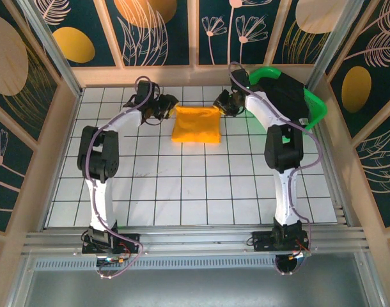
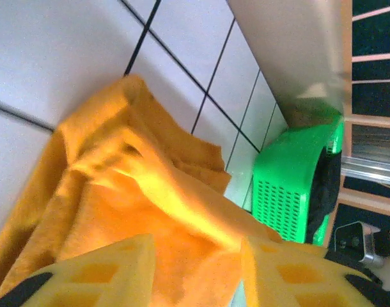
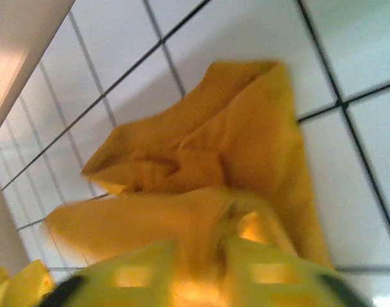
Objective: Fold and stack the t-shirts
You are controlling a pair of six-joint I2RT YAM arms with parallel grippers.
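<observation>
The left end effector (image 2: 195, 248) sits at the bottom of its wrist view with its two fingers parted wide. The orange t-shirt (image 2: 150, 173) lies loose just beyond and below the gap. The right end effector (image 3: 201, 248), at the bottom of its own wrist view, has its fingers apart too, though more narrowly. A blurred fold of the same cloth rises into that gap, and we cannot tell whether it is gripped.

In the top view we find the shirt in the upper middle of the frame, lying on the white gridded bench (image 1: 182, 192). The left end effector is at its upper left corner and the right one at its upper right corner, each touching the cloth or just beside it. Both arms bend inward toward it from the lower corners of the frame.

To the right of the shirt and well apart from it, in the upper right of the frame, stands a green basket (image 1: 318, 110) with the black t-shirt (image 1: 286, 89) heaped in it. The right arm's forearm crosses in front of the basket's left side. A low wooden wall (image 1: 201, 75) closes the bench just above the shirt.

The shirt is folded into a compact, roughly square pad. Its top edge is rumpled into ridges at both corners.
</observation>
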